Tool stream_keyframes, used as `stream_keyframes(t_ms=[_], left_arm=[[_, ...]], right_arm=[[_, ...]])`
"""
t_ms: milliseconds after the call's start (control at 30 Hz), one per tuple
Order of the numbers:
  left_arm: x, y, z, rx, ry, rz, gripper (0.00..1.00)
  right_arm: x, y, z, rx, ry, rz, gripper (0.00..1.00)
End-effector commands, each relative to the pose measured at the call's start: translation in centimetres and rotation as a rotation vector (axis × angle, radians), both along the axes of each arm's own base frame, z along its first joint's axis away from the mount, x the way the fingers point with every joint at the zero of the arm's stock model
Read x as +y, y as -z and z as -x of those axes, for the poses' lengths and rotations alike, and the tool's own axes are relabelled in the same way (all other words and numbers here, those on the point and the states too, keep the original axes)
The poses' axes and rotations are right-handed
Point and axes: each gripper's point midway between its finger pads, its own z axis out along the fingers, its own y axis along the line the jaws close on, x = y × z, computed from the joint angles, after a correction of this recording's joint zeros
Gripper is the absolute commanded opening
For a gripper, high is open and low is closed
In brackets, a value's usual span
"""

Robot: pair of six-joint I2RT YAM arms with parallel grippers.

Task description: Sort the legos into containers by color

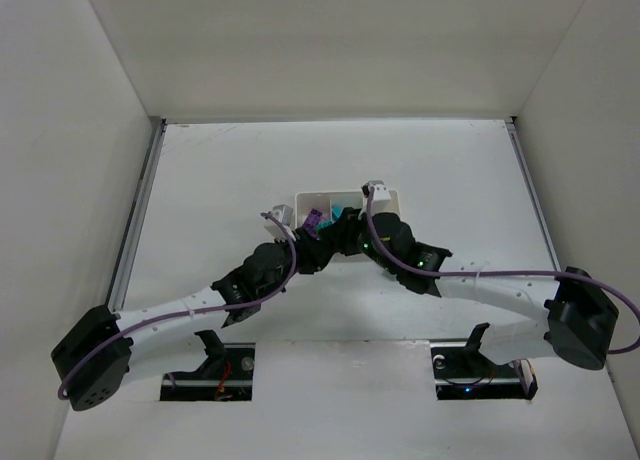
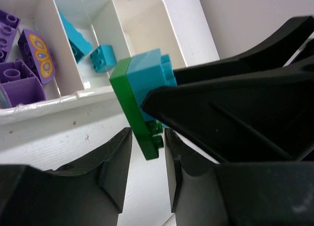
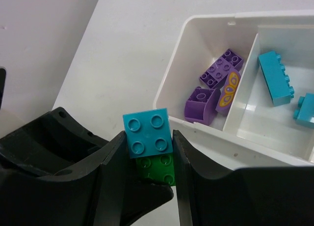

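A cyan lego [image 3: 147,132] joined to a green lego [image 3: 159,169] hangs just in front of the white tray [image 3: 211,132]. My right gripper [image 3: 148,137] is shut on the cyan one. In the left wrist view the same pair shows on edge, cyan [image 2: 149,71] against green [image 2: 130,103]. My left gripper [image 2: 147,135] has its jaws drawn in on the green lego's lower end. Both grippers meet at the tray's near side [image 1: 330,245]. Purple legos [image 3: 221,69] lie in one end compartment and cyan legos [image 3: 275,77] in the middle one.
The tray [image 1: 385,195] sits mid-table in a white-walled enclosure. My right gripper's black fingers [image 2: 235,103] fill the right of the left wrist view. The tray's third compartment [image 2: 142,24] shows nothing in it.
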Motion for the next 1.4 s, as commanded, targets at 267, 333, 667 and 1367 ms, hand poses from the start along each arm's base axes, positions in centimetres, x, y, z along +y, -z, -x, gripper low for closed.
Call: stream_keyframes(t_ms=[267, 333, 667, 1367], left_arm=[[0.0, -3.6, -1.5, -0.097, -0.079, 0.106, 0.21], [-0.3, -3.6, -1.3, -0.099, -0.066, 0.100, 0.17], [0.1, -1.1, 0.1, -0.053, -0.037, 0.047, 0.10], [2.3, -3.4, -0.1, -0.079, -0.091, 0.070, 0.12]], right_arm=[[0.2, -2.2, 0.6, -0.019, -0.012, -0.116, 0.26], [0.2, -2.5, 0.5, -0.027, -0.015, -0.120, 0.26], [-4.1, -5.5, -1.3, -0.096, 0.064, -0.160, 0.26], [-6.4, 0.9, -7.4, -0.032, 0.194, 0.025, 0.35]])
